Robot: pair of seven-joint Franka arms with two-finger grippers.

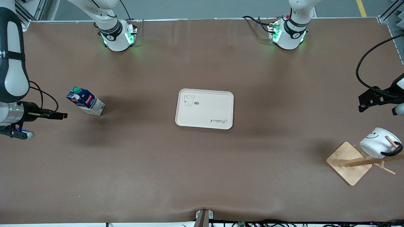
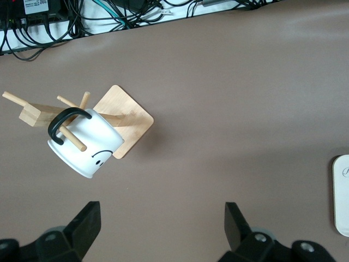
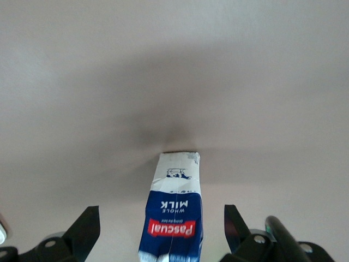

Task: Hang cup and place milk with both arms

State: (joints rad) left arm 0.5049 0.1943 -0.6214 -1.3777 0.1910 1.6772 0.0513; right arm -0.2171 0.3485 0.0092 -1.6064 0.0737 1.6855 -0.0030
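Rack (image 1: 348, 164) nearest the front camera, at the left arm's end of the desk (image 1: 202, 176): square wooden base, pegged post; cup (image 1: 377, 143) hangs by its black handle on a peg, tilted, smiley face outward; in the left wrist view the peg passes through the handle loop (image 2: 65, 117). Left claw (image 2: 161, 226) hangs above the desk near the rack, fingers (image 2: 84, 224) wide apart, nothing between them; cup apart from them. Tray (image 1: 205, 108) mid-desk, cream, bare, small printed figure at one corner. Milk (image 1: 85, 101) toward the right arm's end, standing on the desk, about level with the tray; seems upright, though the steep angle makes this uncertain. Right claw (image 3: 161, 226) beside the milk (image 3: 174, 218), fingers (image 3: 84, 224) wide apart, not touching it.
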